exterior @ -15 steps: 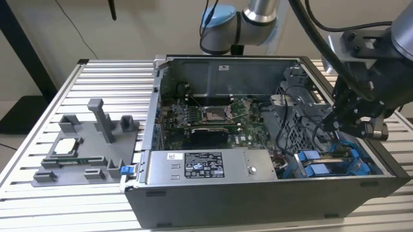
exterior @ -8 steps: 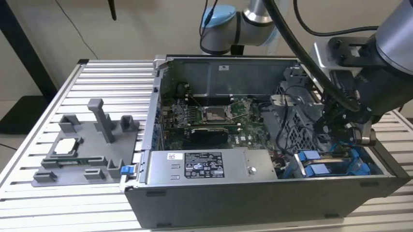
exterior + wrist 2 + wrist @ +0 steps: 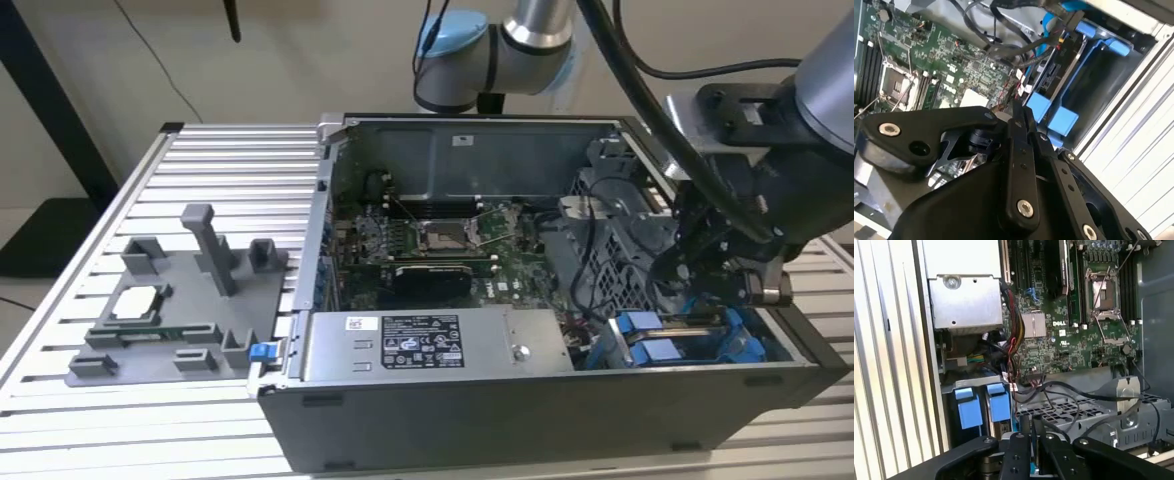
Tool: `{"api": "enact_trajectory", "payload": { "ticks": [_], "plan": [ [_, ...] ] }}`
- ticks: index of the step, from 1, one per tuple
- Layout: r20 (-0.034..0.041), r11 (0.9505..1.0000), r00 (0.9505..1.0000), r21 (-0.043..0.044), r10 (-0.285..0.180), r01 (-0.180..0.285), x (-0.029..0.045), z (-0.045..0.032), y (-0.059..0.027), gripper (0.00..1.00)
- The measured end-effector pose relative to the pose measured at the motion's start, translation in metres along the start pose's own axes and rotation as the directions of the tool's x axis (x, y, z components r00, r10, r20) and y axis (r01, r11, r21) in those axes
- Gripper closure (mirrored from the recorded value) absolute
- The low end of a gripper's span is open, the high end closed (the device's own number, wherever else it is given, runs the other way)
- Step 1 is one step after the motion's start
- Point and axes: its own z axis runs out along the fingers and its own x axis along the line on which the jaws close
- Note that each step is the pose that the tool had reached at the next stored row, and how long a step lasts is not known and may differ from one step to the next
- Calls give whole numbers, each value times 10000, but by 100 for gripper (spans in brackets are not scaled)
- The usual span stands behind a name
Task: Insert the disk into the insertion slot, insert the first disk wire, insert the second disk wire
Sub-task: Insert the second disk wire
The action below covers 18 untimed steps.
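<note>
The end effector (image 3: 1023,111) hovered beside the insertion slot (image 3: 1061,120) at the exterior view's right, closed tight with nothing visibly held.

- My silver-grey, blue-capped jointed arm (image 3: 523,40) bends downward on the exterior view's right.
- My black metal two-fingered end effector (image 3: 1022,110) points down, fingers (image 3: 1017,150) drawn together.

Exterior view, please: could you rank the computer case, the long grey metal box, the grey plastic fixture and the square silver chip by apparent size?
1. Computer case
2. Grey plastic fixture and long grey metal box: look alike
3. Square silver chip
</note>
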Motion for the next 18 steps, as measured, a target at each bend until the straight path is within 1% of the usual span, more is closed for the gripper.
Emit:
{"api": "enact_trajectory", "payload": {
  "ticks": [5,10,17,18],
  "plan": [
    [-4,10000,10000,-46,12,-12,-7,1,-186,100],
    [5,10000,10000,-63,17,-17,2,4,-378,100],
    [54,10000,10000,-77,21,-20,106,17,-567,100],
    [63,10000,10000,-79,21,-20,114,17,-597,0]
  ]
}}
